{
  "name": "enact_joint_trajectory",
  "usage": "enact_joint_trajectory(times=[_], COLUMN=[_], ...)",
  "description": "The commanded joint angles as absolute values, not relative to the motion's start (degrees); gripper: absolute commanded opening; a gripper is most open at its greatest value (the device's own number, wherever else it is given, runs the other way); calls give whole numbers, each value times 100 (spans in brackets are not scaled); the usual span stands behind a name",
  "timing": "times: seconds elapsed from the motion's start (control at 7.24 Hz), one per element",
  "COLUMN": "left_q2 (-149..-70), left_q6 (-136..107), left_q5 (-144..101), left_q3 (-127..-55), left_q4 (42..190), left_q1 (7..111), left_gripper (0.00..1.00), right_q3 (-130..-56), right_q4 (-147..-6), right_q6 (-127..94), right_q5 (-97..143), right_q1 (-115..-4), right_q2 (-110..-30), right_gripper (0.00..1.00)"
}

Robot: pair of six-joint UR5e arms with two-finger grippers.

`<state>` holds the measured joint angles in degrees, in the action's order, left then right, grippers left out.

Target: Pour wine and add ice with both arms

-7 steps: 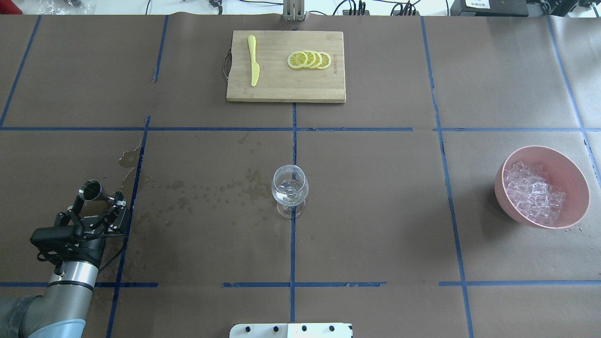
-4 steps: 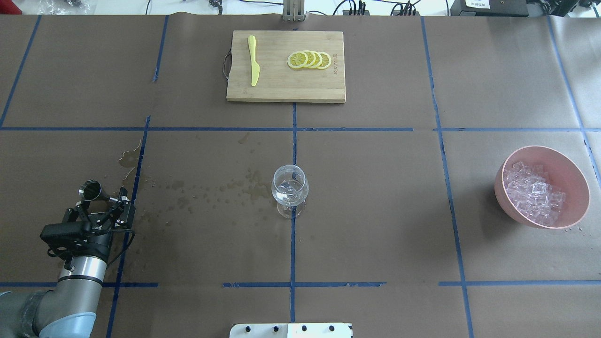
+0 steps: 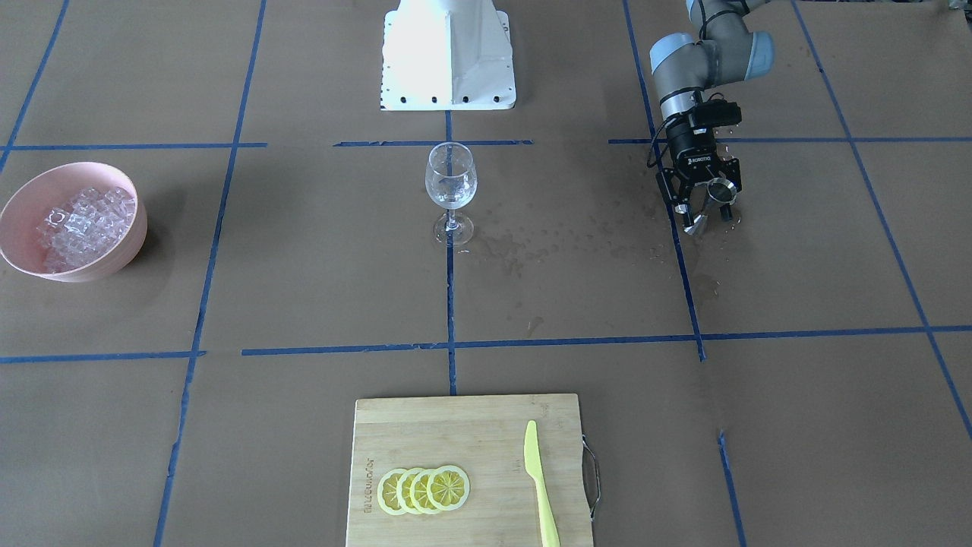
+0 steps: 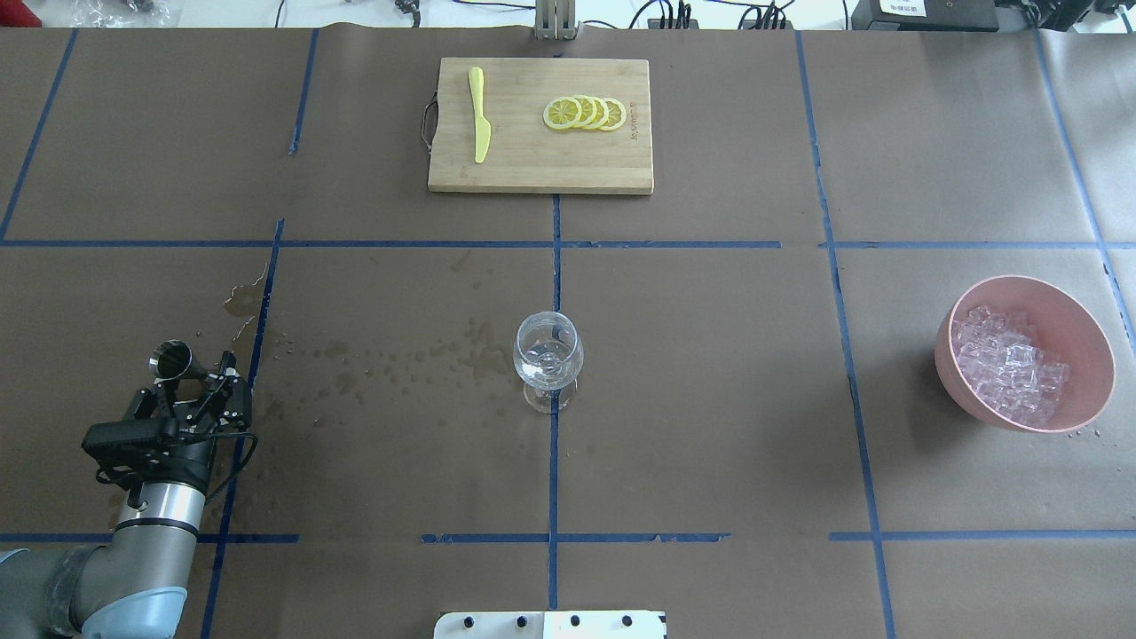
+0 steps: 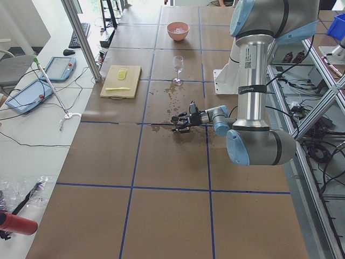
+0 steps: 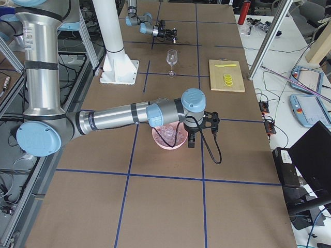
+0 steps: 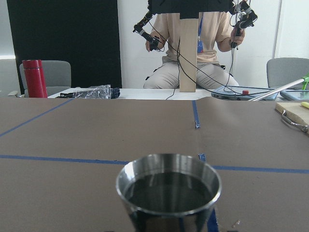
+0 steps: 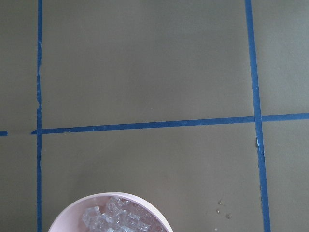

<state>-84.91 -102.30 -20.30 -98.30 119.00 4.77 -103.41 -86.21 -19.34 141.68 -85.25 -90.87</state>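
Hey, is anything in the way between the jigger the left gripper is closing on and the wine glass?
Nothing visible. Between the jigger the left gripper is closing on and the wine glass there are only wet spots on the paper. The cutting board and the pink bowl sit well off that line.

- Robotics lab, not a kitchen: large table under brown paper (image 4: 710,399), gridded with blue tape lines (image 4: 553,444).
- Grey robot arm with pale-blue joint caps (image 5: 253,108), bolted-down white base block (image 3: 448,57).
- Silver aluminium extrusion post (image 5: 81,38), grey screen pendant (image 5: 56,68), black cable bundles (image 5: 319,152).
- Seated operator in beige shirt (image 7: 195,43), wired handles in both hands.
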Motion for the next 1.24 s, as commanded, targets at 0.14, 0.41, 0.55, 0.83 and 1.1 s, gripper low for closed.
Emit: enact_joint_trajectory(times=[0.14,0.41,0.55,0.83,1.1], left_q2=[-8499,-8499,-8473,-8368,-8393], left_q6=[-10239,-10239,-10239,-10222,-10134], left_q5=[-2030,-2030,-2030,-2030,-2048], left_q3=[-9826,-9888,-9983,-10265,-10659], left_q4=[11927,11944,11944,11944,11953], left_q1=[483,492,501,545,667], left_gripper=[36,0,0,0,0], right_q3=[-10345,-10345,-10345,-10345,-10345], right_q4=[-8622,-8631,-8631,-8631,-8605], right_q6=[-1934,-1934,-1934,-1934,-1934], right_q5=[14168,14168,14177,14177,14186], right_q1=[-8525,-8525,-8525,-8525,-8534], right_q2=[-9088,-9088,-9088,-9088,-9079], right_gripper=[100,100,100,100,100])
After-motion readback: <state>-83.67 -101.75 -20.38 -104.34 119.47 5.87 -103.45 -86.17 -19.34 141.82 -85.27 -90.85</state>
